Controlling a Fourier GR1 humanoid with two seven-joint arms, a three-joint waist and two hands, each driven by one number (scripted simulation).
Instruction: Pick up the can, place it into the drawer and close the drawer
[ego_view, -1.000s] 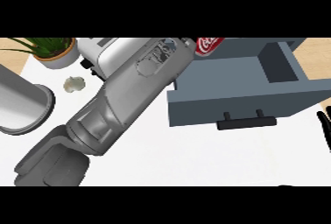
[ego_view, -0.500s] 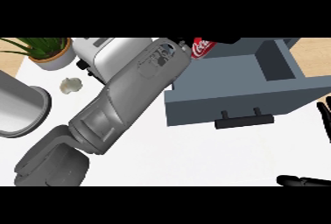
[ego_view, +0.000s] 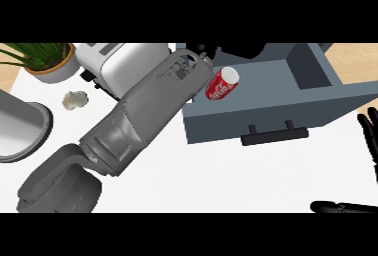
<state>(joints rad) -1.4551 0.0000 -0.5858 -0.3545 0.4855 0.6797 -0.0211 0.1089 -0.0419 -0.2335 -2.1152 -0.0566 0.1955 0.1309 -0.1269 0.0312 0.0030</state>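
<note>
Right hand (ego_view: 367, 137) open with straight fingers at the view's right edge, grey drawer (ego_view: 325, 97) pulled out to its left, red can (ego_view: 222, 84) lying inside, left hand (ego_view: 240, 49) just beyond the can, fingers' state unclear.

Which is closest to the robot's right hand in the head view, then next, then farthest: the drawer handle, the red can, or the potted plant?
From the right hand at the view's right edge:
1. Drawer handle, black, on the drawer's front, just left of the hand.
2. Red can, lying in the open drawer's left part.
3. Potted plant, at the far upper left corner.
</note>
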